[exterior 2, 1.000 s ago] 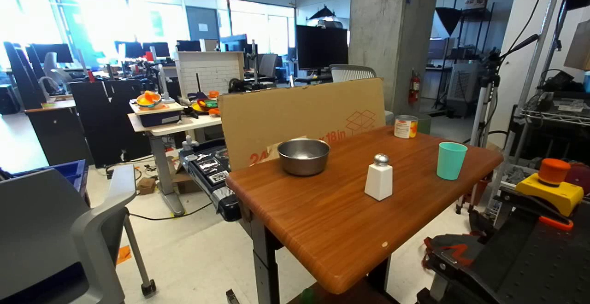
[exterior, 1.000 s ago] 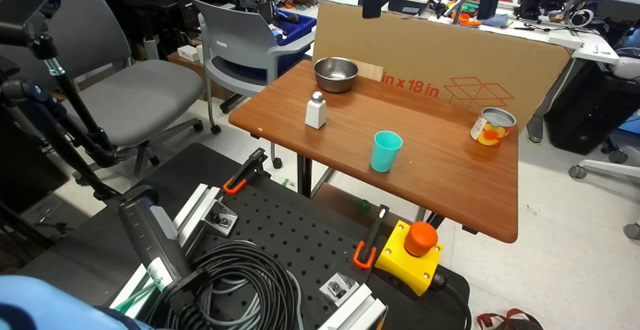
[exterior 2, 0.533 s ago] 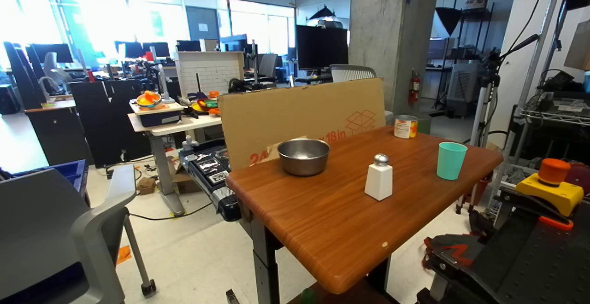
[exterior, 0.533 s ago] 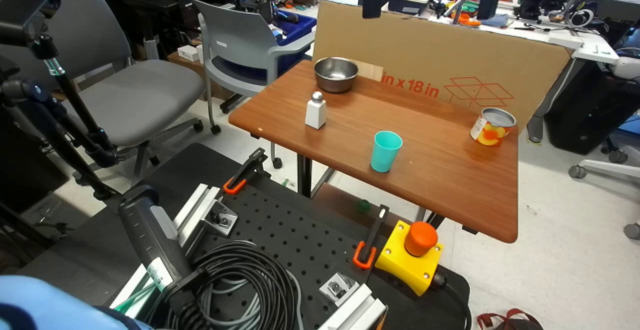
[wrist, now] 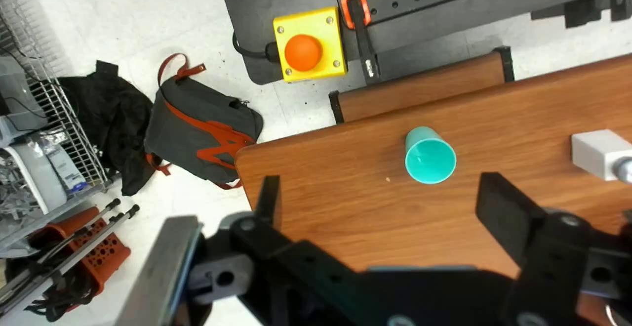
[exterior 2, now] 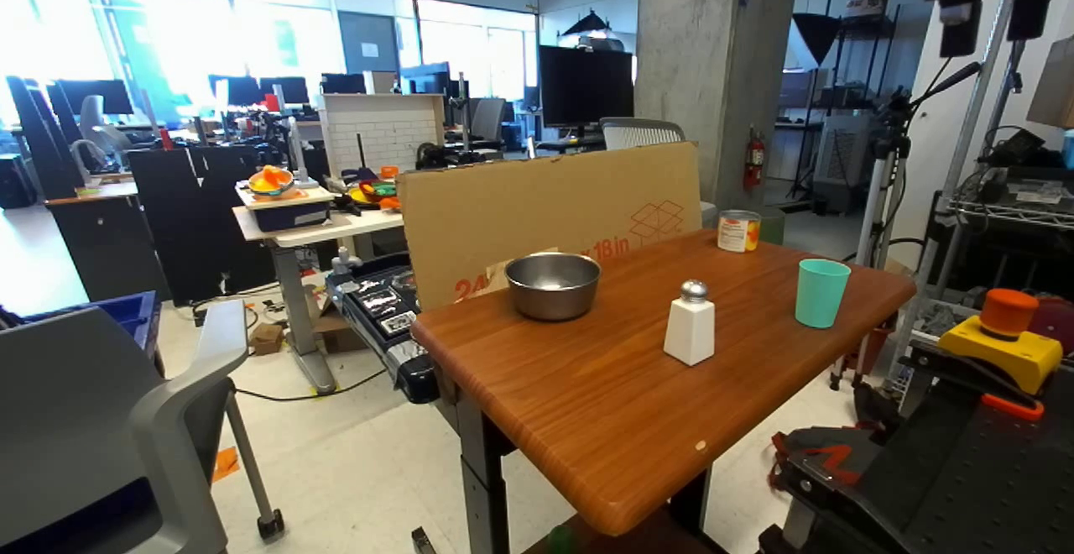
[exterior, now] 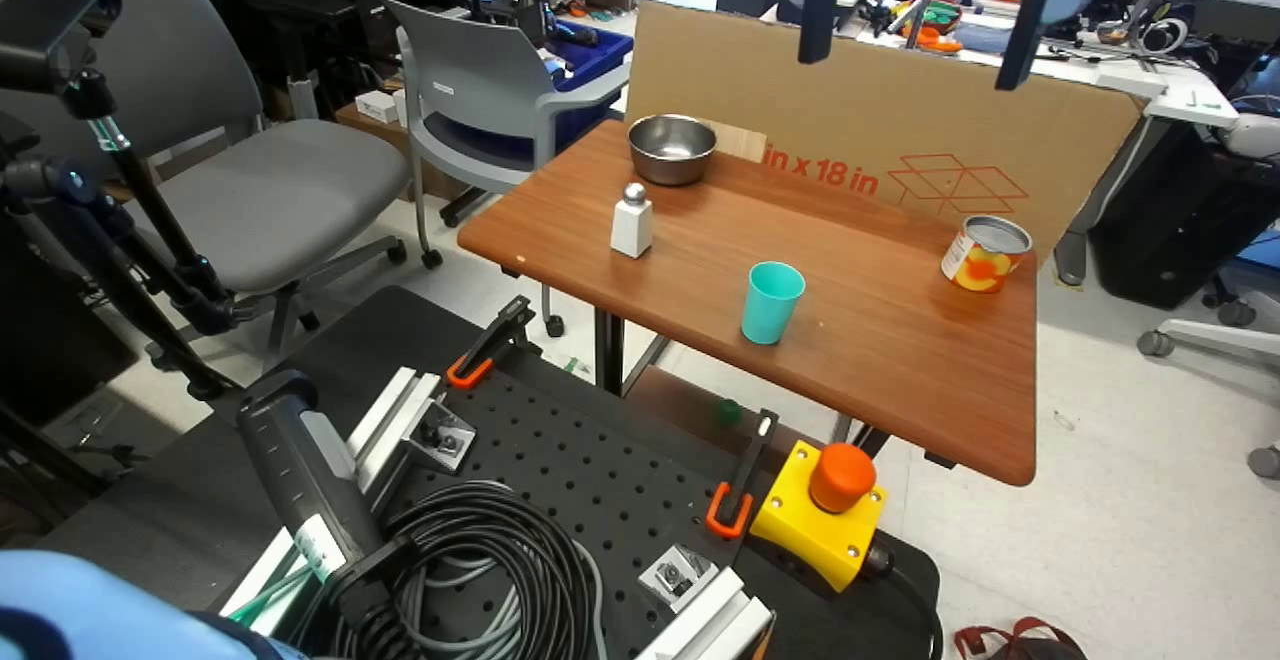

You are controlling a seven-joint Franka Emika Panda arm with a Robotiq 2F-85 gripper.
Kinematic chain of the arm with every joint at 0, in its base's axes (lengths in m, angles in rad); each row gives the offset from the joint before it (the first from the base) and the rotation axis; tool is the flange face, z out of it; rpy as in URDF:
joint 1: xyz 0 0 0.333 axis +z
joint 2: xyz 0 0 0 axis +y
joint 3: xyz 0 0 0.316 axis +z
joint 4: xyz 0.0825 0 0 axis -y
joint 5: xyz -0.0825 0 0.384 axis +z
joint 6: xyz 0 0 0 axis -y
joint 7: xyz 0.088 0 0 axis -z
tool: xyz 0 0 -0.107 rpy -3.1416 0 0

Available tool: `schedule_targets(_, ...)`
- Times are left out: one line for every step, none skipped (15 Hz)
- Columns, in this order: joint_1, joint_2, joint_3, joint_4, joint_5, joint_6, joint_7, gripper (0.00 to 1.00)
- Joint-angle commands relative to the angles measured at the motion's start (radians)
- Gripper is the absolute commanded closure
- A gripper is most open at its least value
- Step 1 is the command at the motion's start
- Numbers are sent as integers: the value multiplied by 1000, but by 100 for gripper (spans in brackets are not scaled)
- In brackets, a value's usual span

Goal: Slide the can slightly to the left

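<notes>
The can [exterior: 983, 266] stands upright on the wooden table near its far right corner in an exterior view. It has an orange-yellow label and a silvery top. It also shows at the table's far end in an exterior view [exterior 2: 738, 232]. In the wrist view the can does not show. My gripper [exterior: 913, 68] hangs high above the table, its fingers pointing down and spread wide with nothing between them. It also shows at the top right in an exterior view [exterior 2: 993, 38]. In the wrist view the gripper [wrist: 380, 177] is open above bare wood.
A teal cup [exterior: 772, 302] stands near the table's front edge. A white shaker [exterior: 632, 224] and a steel bowl [exterior: 672, 150] stand farther left. A cardboard panel [exterior: 850, 110] rises along the back edge, close behind the can. A yellow emergency-stop box [exterior: 822, 515] sits on the robot's bench.
My gripper has come lower and moved right in an exterior view, tilting a little. Its fingers now show at the top of both exterior views. The can and the other objects have not moved.
</notes>
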Motion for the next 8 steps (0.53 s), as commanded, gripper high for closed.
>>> schedule_targets(-29, 201, -44, 121, 16, 69, 9, 0)
schedule_targets(-39, 264, -47, 169, 1, 70, 30, 0)
schedule_targets(-46, 317, -51, 209, -9, 77, 56, 0)
schedule_targets(-57, 377, -56, 263, -24, 79, 94, 0)
schedule_targets(-65, 438, -64, 322, -38, 70, 129, 0)
schedule_targets(-68, 500, -77, 387, -36, 56, 153, 0)
schedule_targets(-69, 557, -91, 449, -27, 40, 168, 0)
schedule_targets(-69, 613, -106, 506, -20, 28, 183, 0)
